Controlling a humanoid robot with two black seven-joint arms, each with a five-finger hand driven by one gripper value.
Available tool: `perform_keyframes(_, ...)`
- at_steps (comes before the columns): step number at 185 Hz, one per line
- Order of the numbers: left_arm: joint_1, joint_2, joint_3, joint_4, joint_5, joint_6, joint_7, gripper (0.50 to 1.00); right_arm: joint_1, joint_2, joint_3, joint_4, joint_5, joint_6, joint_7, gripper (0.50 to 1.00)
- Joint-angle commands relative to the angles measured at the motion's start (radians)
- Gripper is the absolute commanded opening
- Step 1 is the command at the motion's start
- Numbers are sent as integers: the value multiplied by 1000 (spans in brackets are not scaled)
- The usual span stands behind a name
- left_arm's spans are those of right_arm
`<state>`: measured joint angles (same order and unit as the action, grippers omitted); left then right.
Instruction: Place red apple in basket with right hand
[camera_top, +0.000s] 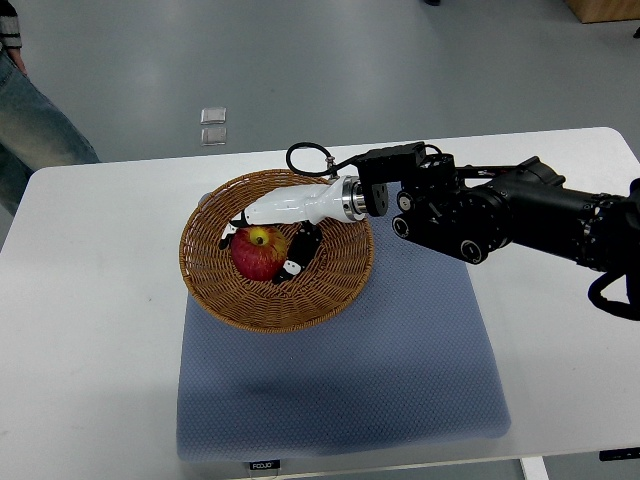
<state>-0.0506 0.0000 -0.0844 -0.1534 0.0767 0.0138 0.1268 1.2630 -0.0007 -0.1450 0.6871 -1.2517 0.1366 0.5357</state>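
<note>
Right hand (268, 245) inside basket (330, 300), fingers curled around red apple (258, 252); apple probably resting on weave, contact unclear. Basket sits on blue mat (400, 380) toward table's (90, 330) far edge. Risk: fingers snag apple on withdrawal, rolling it against rim.

Right arm (520, 215): matte black housing, bulky and segmented, built of rounded joint casings with several small circular caps, apparently screw covers or bearings, on the side facing the camera. A boxy black module sits on top near the wrist. Wrist: bright metal ring, cylindrical. Cable: thin, black, looping up from the wrist and back into the boxy module. Right hand (275, 225): glossy white shell over the back and palm, slim fingers (291, 266) with black segments and white tips. No legible markings.
</note>
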Motion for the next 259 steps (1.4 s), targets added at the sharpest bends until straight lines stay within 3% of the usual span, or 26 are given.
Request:
perform_keyframes(1,0,0,0,0,0,0,-1,1000,-13,1,-24,-12,-2,-20,-13,703)
perform_keyframes(14,0,0,0,-2,0,0,-1,1000,-17,1,-38,-21,-3,-40,-51,723)
perform_keyframes(25,0,0,0,-2,0,0,1,1000,-19,1,-38,-21,-3,-40,-53,727)
perform_keyframes(26,0,0,2,-2,0,0,-1,1000,-22,1,-38,-23,-3,-40,-57,748)
perform_keyframes(55,0,0,2,-2,0,0,1,1000,-25,1,-36,-27,-3,-40,-57,797)
perform_keyframes(68,0,0,2,-1,0,0,1,1000,-25,1,-35,-27,-2,-40,-57,856)
perform_keyframes(78,0,0,2,-2,0,0,1,1000,-25,1,-35,-27,-2,-40,-57,856)
perform_keyframes(79,0,0,2,-2,0,0,1,1000,-25,1,-33,-26,1,-40,-57,895)
perform_keyframes(81,0,0,2,-2,0,0,-1,1000,-25,1,-33,-26,5,-37,-57,897)
perform_keyframes(153,0,0,2,0,0,0,1,1000,-21,1,56,-21,25,-29,-56,905)
perform_keyframes(177,0,0,2,0,0,0,1,1000,-25,-16,242,-23,78,46,-60,905)
perform_keyframes(188,0,0,2,0,0,0,1,1000,-28,-50,320,-26,147,100,-94,905)
perform_keyframes(197,0,0,2,0,0,0,1,1000,-28,-50,320,-26,147,100,-94,905)
perform_keyframes(198,0,0,2,0,0,0,1,1000,-40,-70,382,-29,223,115,-140,905)
perform_keyframes(217,-2,0,2,0,0,1,-1,1000,-77,-99,478,-61,379,109,-223,905)
perform_keyframes(238,-3,0,2,0,0,0,1,1000,-106,-110,548,-141,534,69,-286,903)
perform_keyframes(248,-3,0,2,0,0,0,1,1000,-106,-110,548,-141,534,69,-286,903)
perform_keyframes(249,-3,0,2,-1,0,0,-1,1000,-122,-108,570,-187,602,20,-310,905)
perform_keyframes(259,-3,0,2,-2,0,0,1,1000,-131,-110,578,-213,647,-12,-326,905)
